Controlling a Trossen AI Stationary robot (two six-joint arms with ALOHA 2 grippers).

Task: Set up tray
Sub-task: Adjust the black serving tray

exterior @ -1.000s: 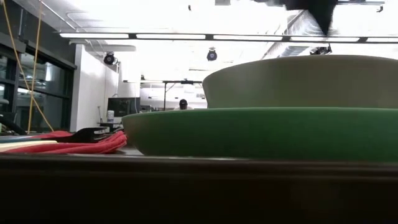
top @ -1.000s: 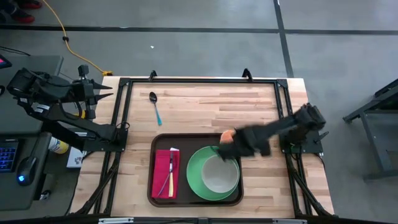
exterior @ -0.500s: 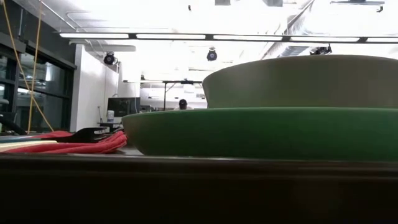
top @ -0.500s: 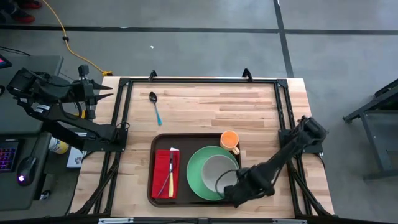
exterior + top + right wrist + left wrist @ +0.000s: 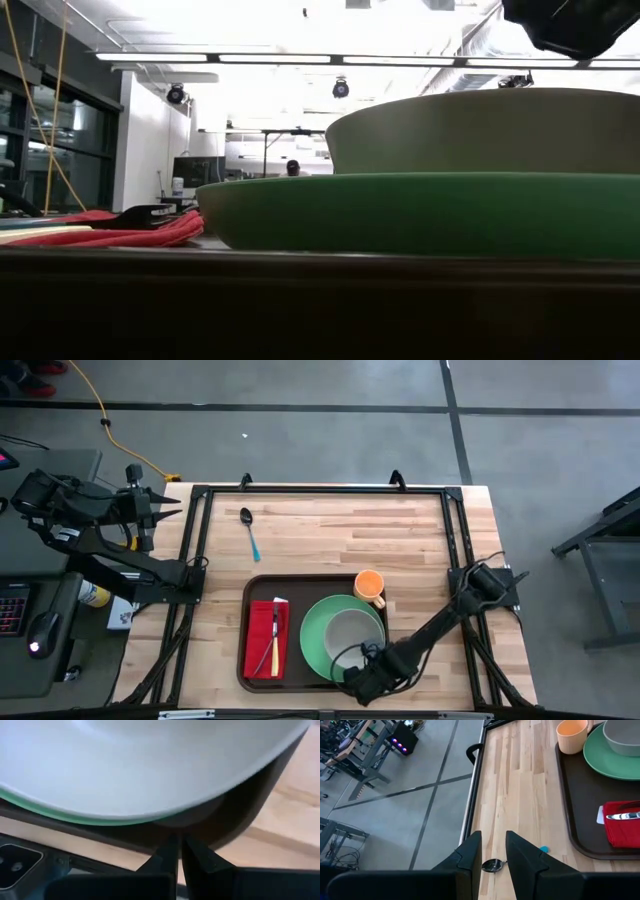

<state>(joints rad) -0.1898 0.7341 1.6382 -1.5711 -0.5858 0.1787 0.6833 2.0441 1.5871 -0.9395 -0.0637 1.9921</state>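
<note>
The dark brown tray [image 5: 300, 586] lies at the table's near middle. It carries a red napkin [image 5: 263, 645] with cutlery, and a green plate [image 5: 314, 645] with a grey bowl [image 5: 352, 641] on it. An orange cup [image 5: 369, 584] stands at the tray's far right corner. My right gripper [image 5: 353, 685] is low at the tray's near right rim and is shut. My left gripper [image 5: 493, 855] is open and empty, held above the table's left edge. A spoon [image 5: 247, 530] with a blue handle lies flat on the wood at the far left. My right gripper's shut fingertips [image 5: 172, 845] point almost straight down at the tray's near rim [image 5: 220, 822], under the plate's edge. I cannot tell whether they touch the rim.
A black frame [image 5: 320, 490] runs around the table top. Bare wood lies far of the tray and to its right [image 5: 430, 540]. In the low view the plate [image 5: 420, 215], the bowl [image 5: 480, 130] and the tray rim [image 5: 300, 300] fill the front.
My right gripper has left the orange cup, which stands alone at the tray's far right corner. It has swung toward the table's near edge and gone down to the tray's near right rim.
</note>
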